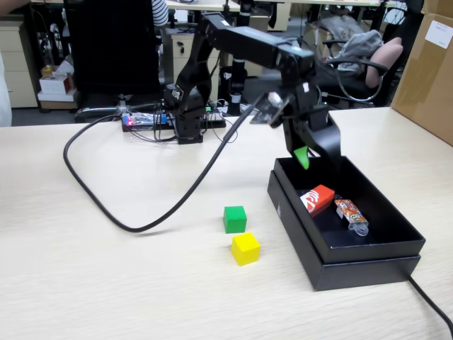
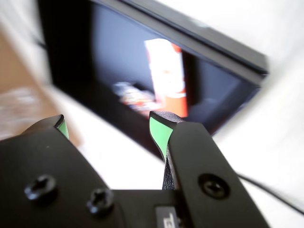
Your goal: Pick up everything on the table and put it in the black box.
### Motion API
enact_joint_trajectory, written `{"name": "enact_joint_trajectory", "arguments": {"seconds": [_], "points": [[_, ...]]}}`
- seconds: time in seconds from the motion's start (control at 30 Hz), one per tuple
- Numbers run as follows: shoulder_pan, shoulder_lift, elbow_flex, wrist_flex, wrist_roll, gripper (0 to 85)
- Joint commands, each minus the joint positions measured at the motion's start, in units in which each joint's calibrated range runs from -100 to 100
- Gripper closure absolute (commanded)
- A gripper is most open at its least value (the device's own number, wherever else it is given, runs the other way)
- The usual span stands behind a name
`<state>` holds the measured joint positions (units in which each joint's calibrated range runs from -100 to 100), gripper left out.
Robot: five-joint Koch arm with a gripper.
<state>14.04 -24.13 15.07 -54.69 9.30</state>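
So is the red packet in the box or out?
In. The red packet lies on the black box's floor, beside a candy wrapper.

The fixed view faces the arm across the table [image 1: 85, 269]; the wrist view looks past the claw [image 2: 109, 130]. Both show the black box [image 1: 333, 269].

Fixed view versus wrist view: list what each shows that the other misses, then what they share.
Only the fixed view shows the green cube and yellow cube on the table, plus the arm's base and cable. Only the wrist view shows the hand open and empty, jaws apart. Both show the black box holding the red-and-white packet and a candy wrapper.
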Motion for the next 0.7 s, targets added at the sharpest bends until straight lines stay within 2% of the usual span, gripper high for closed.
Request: {"name": "enact_joint_trajectory", "arguments": {"seconds": [0.0, 0.2, 0.53, 0.67], "points": [[-2.05, -9.89, 7.05, -0.39, -1.27, 49.5], [-7.47, -12.88, 5.51, -0.39, -3.86, 49.5], [-11.48, -15.17, -17.34, -0.3, -3.61, 49.3], [-11.87, -14.6, -20.51, 0.22, -3.61, 46.2]]}}
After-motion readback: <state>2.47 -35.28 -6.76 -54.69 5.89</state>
